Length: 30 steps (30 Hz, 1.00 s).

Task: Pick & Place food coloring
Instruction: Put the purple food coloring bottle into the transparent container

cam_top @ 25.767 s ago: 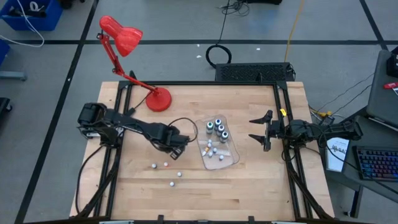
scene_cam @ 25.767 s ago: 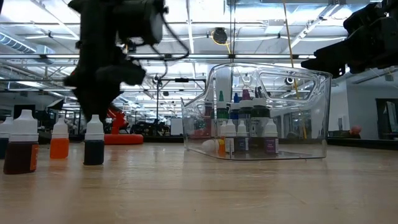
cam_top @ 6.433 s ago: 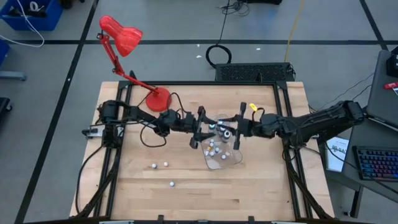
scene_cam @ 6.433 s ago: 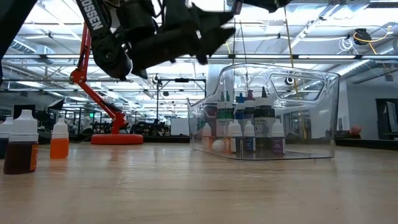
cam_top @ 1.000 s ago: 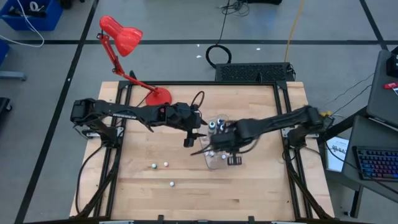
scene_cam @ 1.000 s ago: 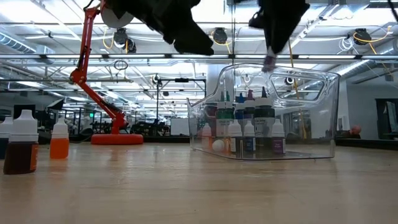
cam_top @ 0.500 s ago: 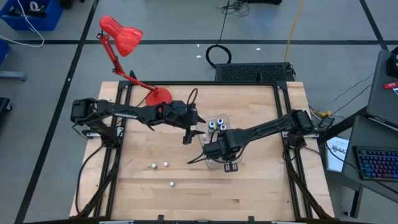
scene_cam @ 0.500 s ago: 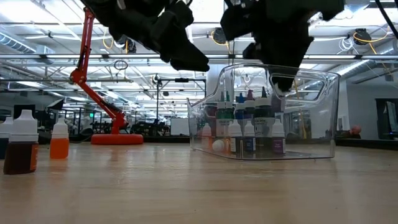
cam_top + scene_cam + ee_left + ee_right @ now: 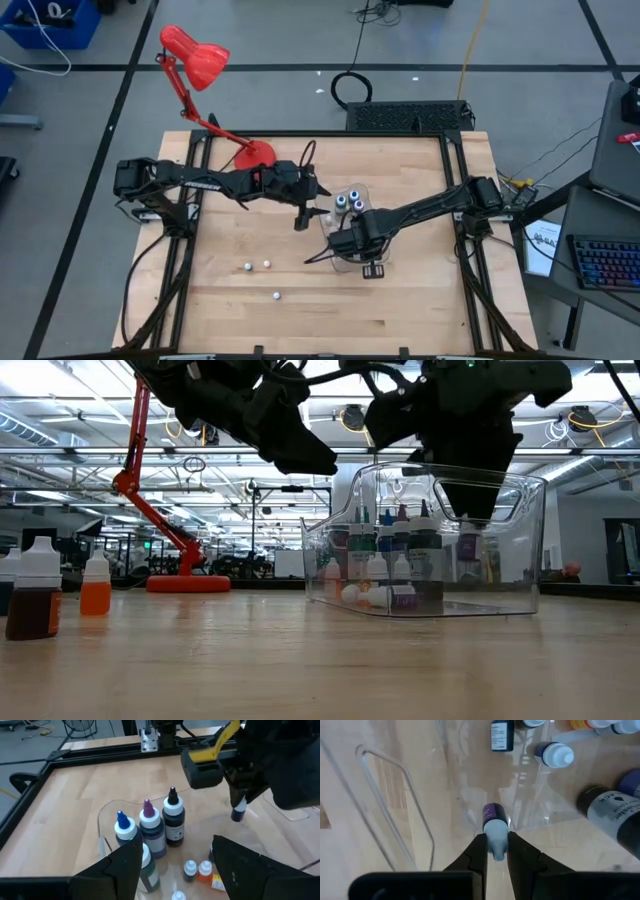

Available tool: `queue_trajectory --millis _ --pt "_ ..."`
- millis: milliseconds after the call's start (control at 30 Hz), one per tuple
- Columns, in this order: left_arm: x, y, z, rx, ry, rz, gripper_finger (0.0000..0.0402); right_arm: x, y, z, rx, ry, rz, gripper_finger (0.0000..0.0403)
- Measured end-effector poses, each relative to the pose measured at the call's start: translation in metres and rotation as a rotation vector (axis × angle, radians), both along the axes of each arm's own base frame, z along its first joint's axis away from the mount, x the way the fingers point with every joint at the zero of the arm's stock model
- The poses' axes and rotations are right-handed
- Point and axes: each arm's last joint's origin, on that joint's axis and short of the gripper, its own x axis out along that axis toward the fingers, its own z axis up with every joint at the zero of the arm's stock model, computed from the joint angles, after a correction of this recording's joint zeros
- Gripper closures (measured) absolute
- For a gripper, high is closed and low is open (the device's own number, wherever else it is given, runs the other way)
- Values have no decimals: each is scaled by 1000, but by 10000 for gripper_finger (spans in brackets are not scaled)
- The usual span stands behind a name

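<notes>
The food coloring bottles stand and lie in a clear plastic tray (image 9: 340, 266) at mid-table. Three bigger ones (image 9: 347, 201) with blue, purple and black tips (image 9: 150, 827) stand upright at its far end. Tiny ones (image 9: 197, 869) are on its floor. My right gripper (image 9: 495, 851) points down into the tray and is shut on a tiny purple bottle (image 9: 494, 815). My left gripper (image 9: 300, 216) hovers open above the tray's left edge, holding nothing. Three tiny bottles (image 9: 262, 266) stand loose on the table near the front left. My right gripper pinches the purple bottle's white cap (image 9: 496, 839) between its two fingertips (image 9: 479, 851), coming from above and pointing down. The bottle hangs upright below the fingers, inside the tray walls (image 9: 467, 547) and above the tray's floor.
A red desk lamp (image 9: 200, 62) stands at the table's far left, its base (image 9: 255, 158) on the wood. In the low view a brown bottle (image 9: 33, 600) and an orange one (image 9: 95, 592) stand at the left. Black rails frame the table's left and right sides.
My right gripper has come down with the purple bottle, from above the tray's rim to inside its walls, shifting slightly toward the table's near left. It has stayed shut on the cap. My left gripper has sunk a little beside the tray, still open.
</notes>
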Motion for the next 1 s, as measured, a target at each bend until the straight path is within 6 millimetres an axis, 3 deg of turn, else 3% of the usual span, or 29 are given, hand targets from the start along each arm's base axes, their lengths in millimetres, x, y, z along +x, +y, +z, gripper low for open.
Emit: queue_trajectory --millis 133,733,1000 --pt "0 0 0 -6 -3 3 160 0 0 0 -2 -1 7 364" --pt "1 0 1 -9 -12 5 160 -4 -10 -39 32 -31 30 364" --pt "1 0 1 -12 -12 7 160 -5 -10 -42 34 -42 31 364"
